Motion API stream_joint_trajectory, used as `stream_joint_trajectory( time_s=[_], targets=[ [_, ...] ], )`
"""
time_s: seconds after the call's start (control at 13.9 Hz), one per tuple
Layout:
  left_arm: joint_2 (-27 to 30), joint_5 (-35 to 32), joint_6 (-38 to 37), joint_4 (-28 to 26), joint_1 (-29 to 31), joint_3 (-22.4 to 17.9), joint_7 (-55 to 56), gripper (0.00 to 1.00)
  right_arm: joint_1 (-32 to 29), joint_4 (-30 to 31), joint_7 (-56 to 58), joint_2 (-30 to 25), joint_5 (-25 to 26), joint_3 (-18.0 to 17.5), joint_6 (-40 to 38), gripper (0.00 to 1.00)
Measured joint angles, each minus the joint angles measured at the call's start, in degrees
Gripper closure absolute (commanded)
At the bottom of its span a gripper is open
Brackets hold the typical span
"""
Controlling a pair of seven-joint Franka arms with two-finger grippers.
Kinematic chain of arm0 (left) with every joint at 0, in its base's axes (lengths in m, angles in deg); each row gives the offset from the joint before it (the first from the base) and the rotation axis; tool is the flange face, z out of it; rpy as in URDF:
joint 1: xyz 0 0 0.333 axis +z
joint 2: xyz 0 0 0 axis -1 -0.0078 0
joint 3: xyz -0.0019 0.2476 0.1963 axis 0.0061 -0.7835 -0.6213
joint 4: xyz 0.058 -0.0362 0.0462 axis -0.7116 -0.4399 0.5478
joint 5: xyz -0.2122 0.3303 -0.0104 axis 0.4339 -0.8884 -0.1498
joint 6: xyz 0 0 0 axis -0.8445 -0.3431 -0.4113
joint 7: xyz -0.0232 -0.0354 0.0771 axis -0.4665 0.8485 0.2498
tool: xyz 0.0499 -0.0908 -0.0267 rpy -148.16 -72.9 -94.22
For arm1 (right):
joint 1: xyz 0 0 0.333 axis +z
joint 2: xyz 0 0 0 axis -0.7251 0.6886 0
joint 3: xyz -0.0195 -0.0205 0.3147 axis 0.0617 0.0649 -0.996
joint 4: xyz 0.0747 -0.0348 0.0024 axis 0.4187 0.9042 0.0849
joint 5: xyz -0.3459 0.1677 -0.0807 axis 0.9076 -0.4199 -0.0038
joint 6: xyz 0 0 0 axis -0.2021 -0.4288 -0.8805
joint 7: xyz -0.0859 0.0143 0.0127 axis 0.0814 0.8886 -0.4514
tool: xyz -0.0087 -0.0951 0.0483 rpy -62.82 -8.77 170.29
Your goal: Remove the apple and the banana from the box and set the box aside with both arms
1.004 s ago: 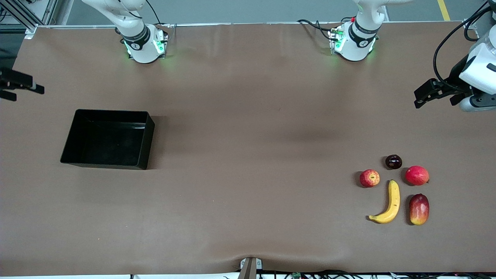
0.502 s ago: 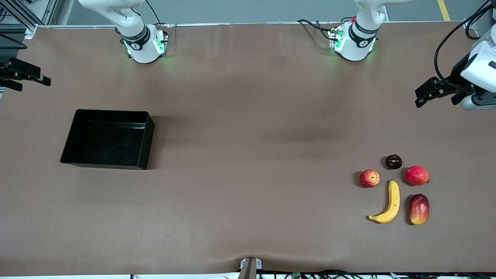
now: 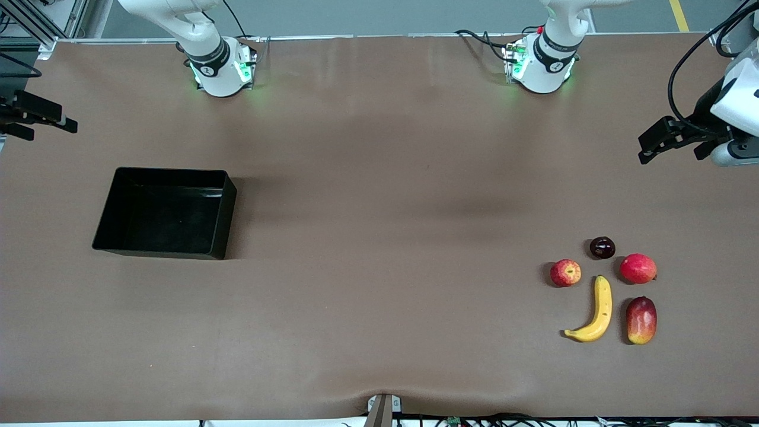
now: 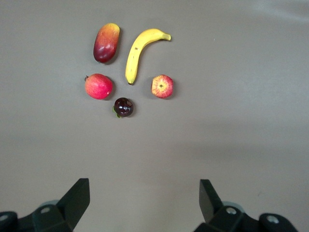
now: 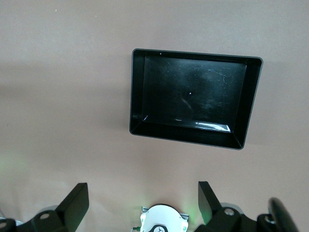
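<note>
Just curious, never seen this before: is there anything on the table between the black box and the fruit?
No. In the front view, only bare brown table lies between the box and the apple and banana.

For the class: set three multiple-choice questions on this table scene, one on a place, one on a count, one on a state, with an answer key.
1. Where is the banana?
A. in the box
B. on the table beside the mango
C. in a gripper

2. How many fruits lie on the table?
A. three
B. five
C. seven

3. What state is the box in?
A. empty
B. full of fruit
C. upside down

Key: 1 B, it lies next to the mango. 2 B, five can be counted. 3 A, only its bare black floor shows.
</note>
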Motion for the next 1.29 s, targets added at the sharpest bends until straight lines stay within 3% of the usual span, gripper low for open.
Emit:
stream_joint_trajectory(
  time_s=[0.36, 0.57, 0.72, 0.93, 1.29],
  targets=[
    [0.0, 0.0, 0.0, 0.0, 0.0, 0.0, 0.0, 0.0, -2.1, 0.0, -0.1, 0.0, 0.0, -1.3, 0.0, 0.0],
    [0.0, 0.0, 0.0, 0.0, 0.0, 0.0, 0.0, 0.0, -12.3, 0.0, -0.1, 0.0, 0.0, -12.0, 0.0, 0.0],
    [0.0, 0.0, 0.0, 0.4, 0.0, 0.0, 0.0, 0.0, -14.1, 0.0, -0.1, 0.0, 1.8, -15.0, 0.1, 0.0],
    [0.0, 1.0, 0.0, 0.8, 0.1, -0.1, 0.0, 0.0, -13.3, 0.0, -0.5, 0.0, 6.8, -16.6, 0.2, 0.0],
    [0.0, 1.4, 0.0, 0.8, 0.2, -0.5, 0.0, 0.0, -11.6, 0.0, -11.4, -0.1, 7.2, -17.0, 0.2, 0.0]
  ],
)
